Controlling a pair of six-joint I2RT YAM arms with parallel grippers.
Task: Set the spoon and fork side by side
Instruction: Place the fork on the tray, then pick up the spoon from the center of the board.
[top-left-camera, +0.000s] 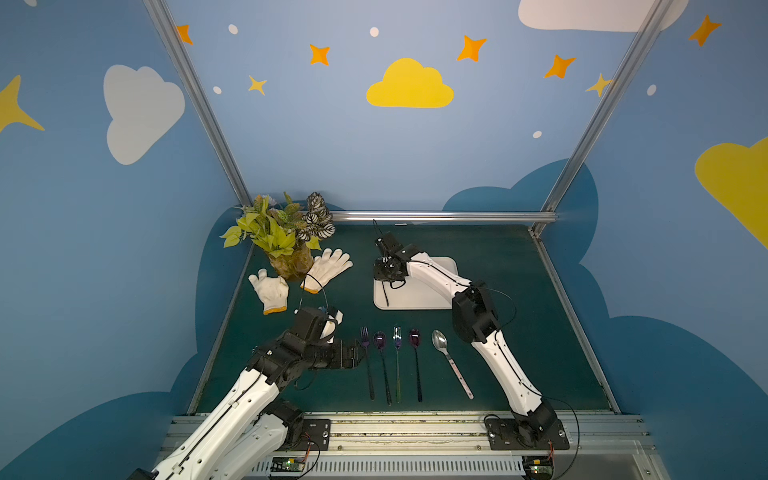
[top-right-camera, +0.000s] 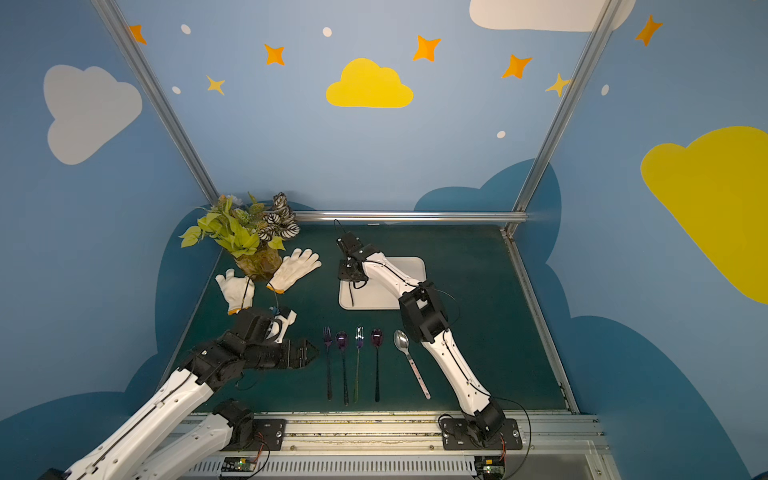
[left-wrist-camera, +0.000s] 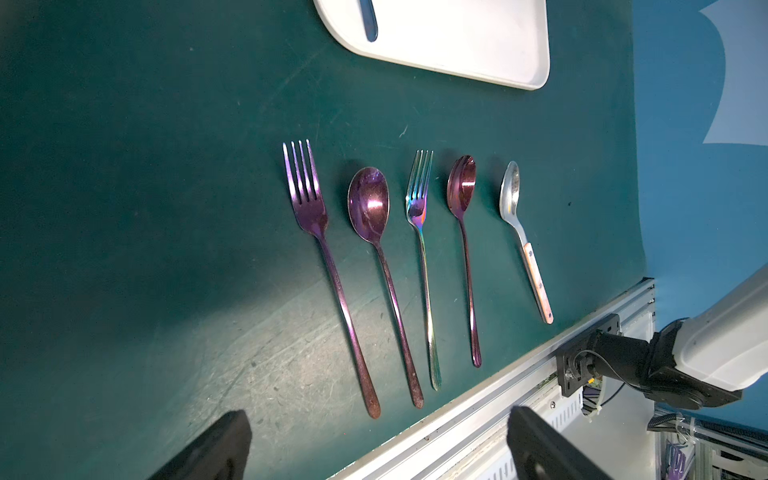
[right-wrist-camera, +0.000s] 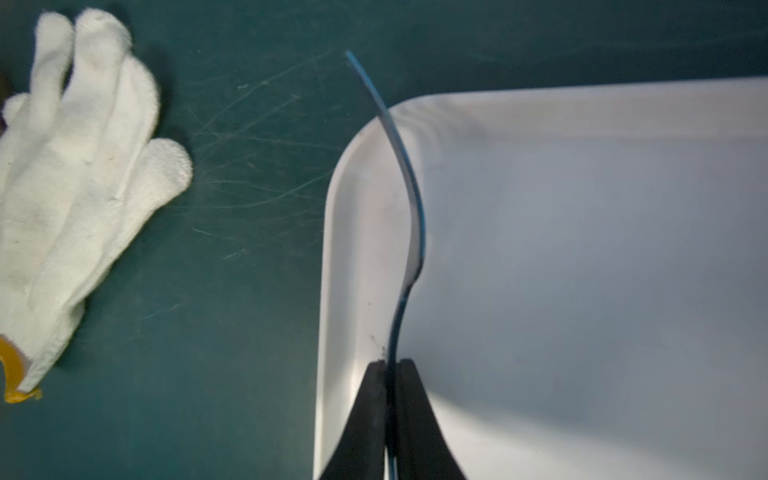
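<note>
Pinching a thin blue piece of cutlery (right-wrist-camera: 409, 199) just below its neck, the right hand (right-wrist-camera: 390, 363) has its fingers pressed onto the handle above the far left corner of the white tray (right-wrist-camera: 332, 216). The piece shows edge-on, so I cannot tell whether it is a fork or a spoon. Its head pokes past the tray's rounded rim over the green desk (top-left-camera: 519, 291), and its handle runs back across the tray toward the near edge. Close to the front rail (top-left-camera: 415, 417) five pieces lie in a row, heads pointing away: purple fork (left-wrist-camera: 305, 199), purple spoon (left-wrist-camera: 369, 205), rainbow fork (left-wrist-camera: 417, 199) and reddish spoon (left-wrist-camera: 461, 187), roughly parallel and apart, then a silver spoon (left-wrist-camera: 510, 195) with a pale handle, slanted outward. Bare desk lies between row and tray, with a wider strip beside the silver spoon. The left hand (top-left-camera: 358, 353), fingers spread wide, hovers just beside the purple fork. Two white gloves (top-left-camera: 272, 291) and a plant (top-left-camera: 278, 232) crowd the far left corner.
</note>
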